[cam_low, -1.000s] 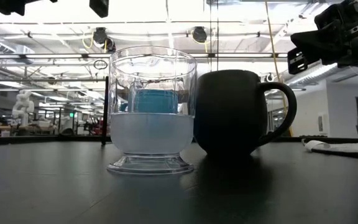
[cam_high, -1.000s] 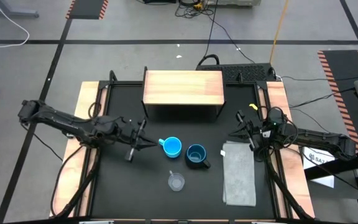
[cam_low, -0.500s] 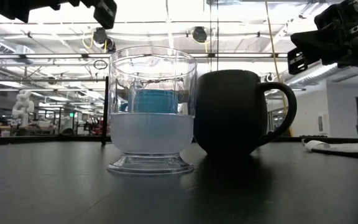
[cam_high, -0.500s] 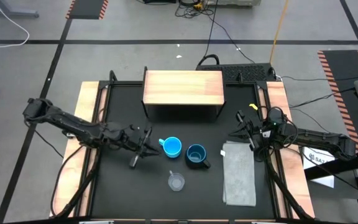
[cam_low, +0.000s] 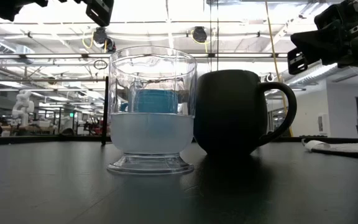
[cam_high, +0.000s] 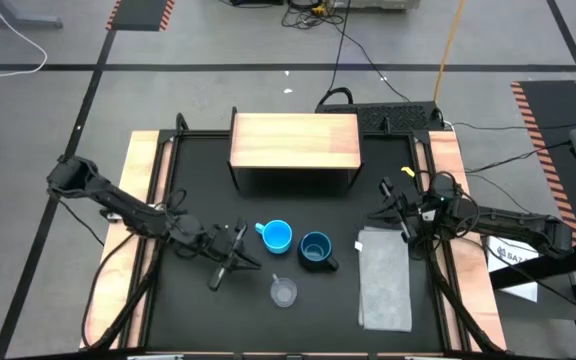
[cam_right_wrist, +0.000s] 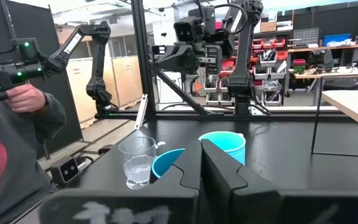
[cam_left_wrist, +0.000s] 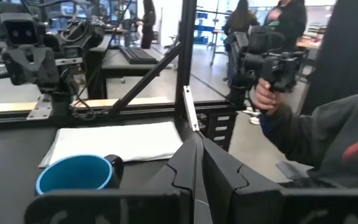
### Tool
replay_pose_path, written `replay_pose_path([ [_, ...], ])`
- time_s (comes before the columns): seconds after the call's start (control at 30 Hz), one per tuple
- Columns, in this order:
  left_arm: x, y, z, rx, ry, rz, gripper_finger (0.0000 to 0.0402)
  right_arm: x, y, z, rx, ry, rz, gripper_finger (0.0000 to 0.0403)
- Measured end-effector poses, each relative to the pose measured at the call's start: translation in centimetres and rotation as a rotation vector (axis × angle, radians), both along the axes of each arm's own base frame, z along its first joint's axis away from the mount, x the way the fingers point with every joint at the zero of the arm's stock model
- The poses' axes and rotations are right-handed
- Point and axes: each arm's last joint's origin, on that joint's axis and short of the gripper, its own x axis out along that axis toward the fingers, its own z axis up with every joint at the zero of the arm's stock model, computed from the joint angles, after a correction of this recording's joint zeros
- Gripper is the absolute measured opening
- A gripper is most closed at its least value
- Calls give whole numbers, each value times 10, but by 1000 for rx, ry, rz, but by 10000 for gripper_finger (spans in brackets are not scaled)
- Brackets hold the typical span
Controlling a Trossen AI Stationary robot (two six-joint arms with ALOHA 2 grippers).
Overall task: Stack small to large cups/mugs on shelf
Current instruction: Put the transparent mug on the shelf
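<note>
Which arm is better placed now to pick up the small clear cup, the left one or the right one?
Probably the left. The left tool sits just beside the clear cup with nothing between them. The right tool waits beyond the navy mug, near the grey cloth.

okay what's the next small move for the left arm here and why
Probably swing the left hand on toward the clear cup and open its fingers, which look shut. All three cups sit on the table, the shelf top is bare, and the smallest cup goes first. The right hand waits by the grey cloth.
</note>
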Motion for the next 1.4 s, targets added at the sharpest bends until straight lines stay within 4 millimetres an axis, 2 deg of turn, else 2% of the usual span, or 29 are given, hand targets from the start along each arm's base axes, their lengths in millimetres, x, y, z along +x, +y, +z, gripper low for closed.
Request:
replay_pose_path([
  [0.3,30,-17,0,209,164,0,26,0,0,0,5,2,0,0],
  [0.5,41,-18,21,360,267,-4,26,0,0,0,52,20,5,0],
  [0.67,48,-12,38,365,311,-3,26,0,0,-1,74,29,7,0],
  [0.9,56,-6,36,305,357,-62,30,0,0,-1,75,30,6,0],
  [1.03,56,-6,33,291,384,-84,72,0,0,-1,75,30,6,0],
  [1.3,59,-6,31,264,401,-67,220,0,0,-1,75,30,6,0],
  [1.4,59,-4,30,232,417,-52,259,0,0,-1,75,30,6,0],
])
